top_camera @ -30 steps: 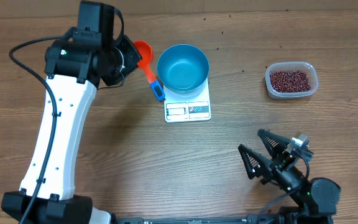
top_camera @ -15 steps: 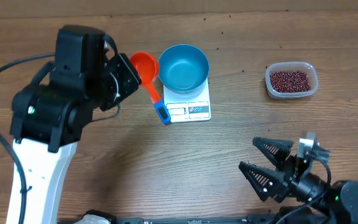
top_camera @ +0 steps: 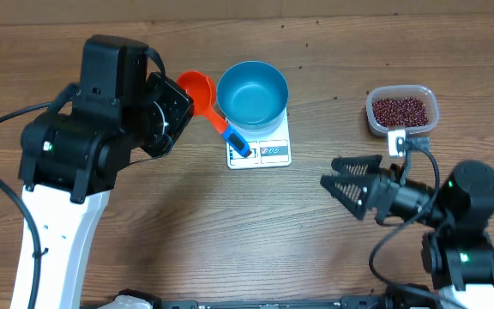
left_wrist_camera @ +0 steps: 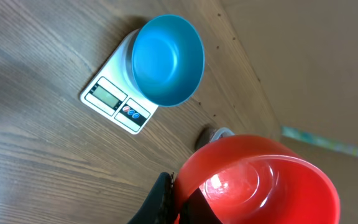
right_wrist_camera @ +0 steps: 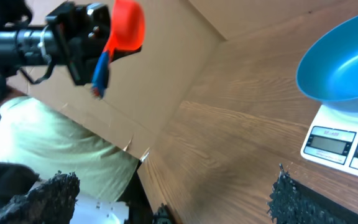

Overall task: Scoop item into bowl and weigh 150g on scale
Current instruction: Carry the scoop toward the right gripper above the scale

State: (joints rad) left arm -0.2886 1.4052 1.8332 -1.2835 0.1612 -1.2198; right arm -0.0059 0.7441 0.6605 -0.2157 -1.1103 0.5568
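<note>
Orange scoop [top_camera: 197,88] clamped in left tool [left_wrist_camera: 174,200]; right tool [top_camera: 346,183] apart, empty; blue bowl [top_camera: 252,93] on scale [top_camera: 273,153], labels unreadable.

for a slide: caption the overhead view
Left hand holds an orange scoop near the empty blue bowl on the scale; right hand open

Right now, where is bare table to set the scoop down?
Bare wood lies between the scale and the bean tub, and in front of the scale up to the right hand. Crowded beside the bowl, where the scoop hangs.
</note>
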